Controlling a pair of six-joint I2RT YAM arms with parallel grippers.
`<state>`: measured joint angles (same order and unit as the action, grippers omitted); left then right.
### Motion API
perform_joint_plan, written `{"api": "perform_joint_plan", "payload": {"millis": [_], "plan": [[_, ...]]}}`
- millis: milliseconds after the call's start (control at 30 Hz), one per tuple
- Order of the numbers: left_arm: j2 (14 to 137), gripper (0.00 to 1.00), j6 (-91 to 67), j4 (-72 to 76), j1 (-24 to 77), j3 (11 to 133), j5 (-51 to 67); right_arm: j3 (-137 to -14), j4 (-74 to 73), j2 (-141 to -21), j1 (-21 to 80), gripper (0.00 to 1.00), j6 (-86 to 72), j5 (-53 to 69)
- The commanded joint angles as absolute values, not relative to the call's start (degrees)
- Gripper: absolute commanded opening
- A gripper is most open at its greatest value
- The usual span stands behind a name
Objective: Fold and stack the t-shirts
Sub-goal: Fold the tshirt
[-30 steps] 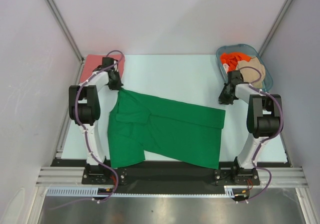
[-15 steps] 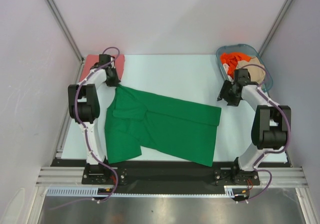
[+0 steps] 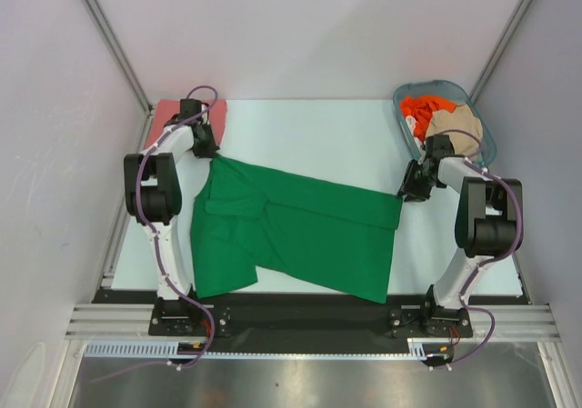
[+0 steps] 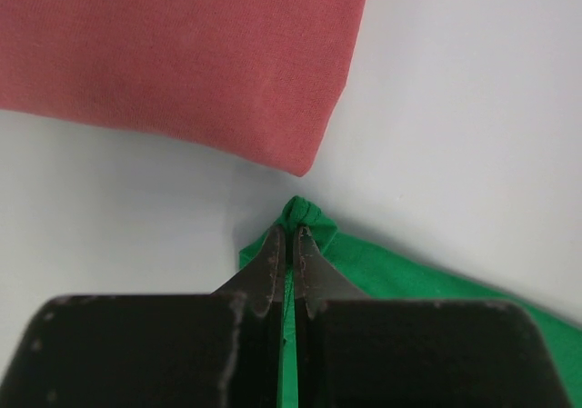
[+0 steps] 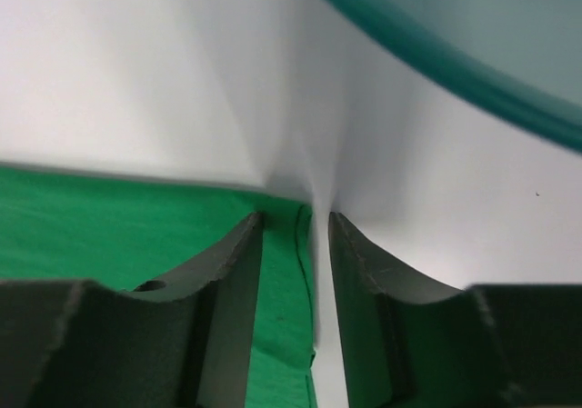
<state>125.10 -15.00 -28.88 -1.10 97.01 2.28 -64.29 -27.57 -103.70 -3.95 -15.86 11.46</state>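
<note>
- Top view: the green t-shirt lies spread but skewed on the table. The left gripper is at its far-left corner and the right gripper at its far-right corner. The folded salmon-pink t-shirt sits just past the far-left corner. The basket with the orange-red t-shirt and beige t-shirt is beyond the far-right one. If only one corner comes up, I'd bet the cloth drags and twists even more
- Left wrist: the fingers are pressed together, pinching a tiny bunched nub of the green corner. That's a thin bite and a hard tug could pop it loose. The pink one is close by, so a pull that way might ruffle it
- Right wrist: the jaws are spread and straddle the green edge, with mostly green cloth between them — closing here could catch the hem
</note>
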Motion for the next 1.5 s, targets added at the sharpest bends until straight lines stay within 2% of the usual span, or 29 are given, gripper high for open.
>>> {"api": "perform_joint_plan", "payload": {"millis": [0, 33, 67, 133, 200, 400, 667, 733, 767, 800, 833, 867, 967, 1033, 1167, 1300, 1467], "plan": [[123.5, 0.00, -15.0, -28.4, -1.8, 97.7, 2.7, -63.3, -25.4, -105.0, -2.7, 0.36, -15.6, 9.9], [123.7, 0.00, -15.2, -28.3, -1.8, 97.6, 2.6, -63.5, -25.4, -105.5, -2.5, 0.31, -15.8, 9.8], [123.7, 0.00, -15.5, -28.4, -1.8, 97.6, 2.6, -63.5, -25.2, -105.8, -1.5, 0.18, -15.9, 9.2], [123.8, 0.00, -15.7, -28.2, -1.8, 97.3, 3.2, -63.0, -24.2, -105.0, -0.5, 0.13, -16.3, 4.9], [124.0, 0.00, -16.1, -28.1, -1.8, 97.2, 3.2, -61.6, -22.6, -103.5, -0.4, 0.01, -17.5, 2.5], [125.9, 0.00, -18.9, -27.2, -1.8, 99.0, 4.9, -63.5, -20.4, -102.0, -2.7, 0.00, -19.5, -8.6], [130.1, 0.01, -21.4, -28.2, -1.6, 106.2, 6.4, -73.7, -23.5, -109.1, -3.1, 0.00, -15.3, -3.5], [130.2, 0.12, -20.4, -29.3, -1.5, 108.5, 6.2, -76.2, -25.6, -109.4, -2.6, 0.00, -15.6, -3.7], [129.8, 0.29, -20.1, -31.1, -1.3, 109.3, 5.0, -77.2, -27.3, -109.6, -2.5, 0.09, -16.0, -5.2], [129.3, 0.41, -19.8, -32.1, -1.1, 110.2, 4.5, -79.1, -32.6, -109.6, -2.5, 0.17, -17.6, -5.7], [127.1, 0.47, -18.8, -33.0, -1.1, 110.0, 3.9, -80.5, -35.4, -109.3, -2.4, 0.26, -18.7, -7.0], [125.6, 0.53, -18.5, -33.7, -1.0, 109.8, 2.9, -81.6, -37.6, -108.6, -1.9, 0.42, -19.2, -8.6], [116.4, 0.66, -17.8, -36.8, -1.0, 105.1, -2.8, -80.6, -43.5, -102.5, -0.2, 0.59, -20.7, -12.5], [110.9, 0.68, -17.6, -39.3, -1.0, 99.6, -6.7, -79.7, -47.0, -96.6, 1.6, 0.63, -21.1, -14.0], [89.1, 0.67, -21.0, -41.2, -0.9, 83.8, -10.3, -77.7, -51.4, -87.7, 6.1, 0.76, -22.0, -14.7], [74.1, 0.62, -29.7, -43.9, -0.7, 62.1, -8.8, -71.7, -50.9, -79.8, 13.7, 0.76, -24.6, -9.3], [64.7, 0.60, -34.3, -48.9, 1.1, 47.5, -7.9, -67.8, -50.9, -75.2, 22.0, 0.76, -27.8, -6.1]]}}
